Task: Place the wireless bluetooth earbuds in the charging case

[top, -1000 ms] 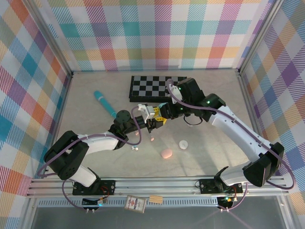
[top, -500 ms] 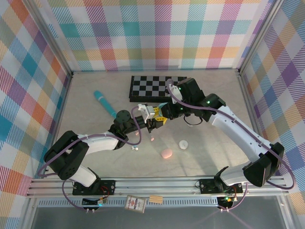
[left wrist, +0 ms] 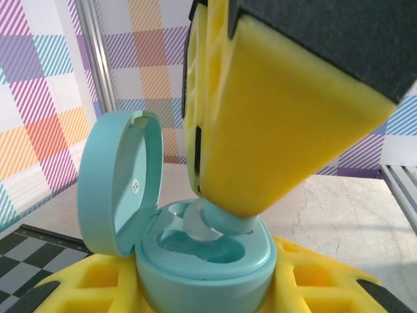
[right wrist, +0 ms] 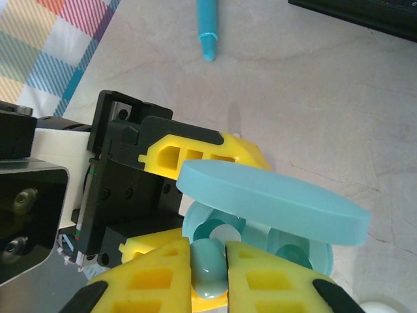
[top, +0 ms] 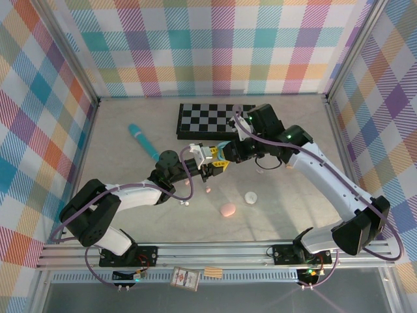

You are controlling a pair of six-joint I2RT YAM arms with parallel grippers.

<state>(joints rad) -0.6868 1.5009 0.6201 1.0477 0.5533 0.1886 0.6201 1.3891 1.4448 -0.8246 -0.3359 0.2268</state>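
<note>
My left gripper (top: 206,164) is shut on the teal charging case (left wrist: 208,277), holding it upright with its lid (left wrist: 120,179) swung open to the left. My right gripper (right wrist: 208,272) is shut on a pale blue earbud (right wrist: 208,261) and comes down onto the case from above. The earbud (left wrist: 225,222) has its clear tip in the case's left socket; the other socket (right wrist: 287,251) is empty. In the top view both grippers meet mid-table, the right gripper (top: 222,159) against the left. Loose earbuds lie on the table: a pink one (top: 208,190) and a white one (top: 184,203).
A pink case (top: 227,210) and a white case (top: 250,196) lie on the table in front of the grippers. A teal pen-like stick (top: 143,142) lies to the back left, and a chessboard (top: 205,117) sits at the back. Checked walls close in the table.
The right arm's wrist has shifted slightly to the right and back while its fingers stay at the case. The left arm and the case have held still.
</note>
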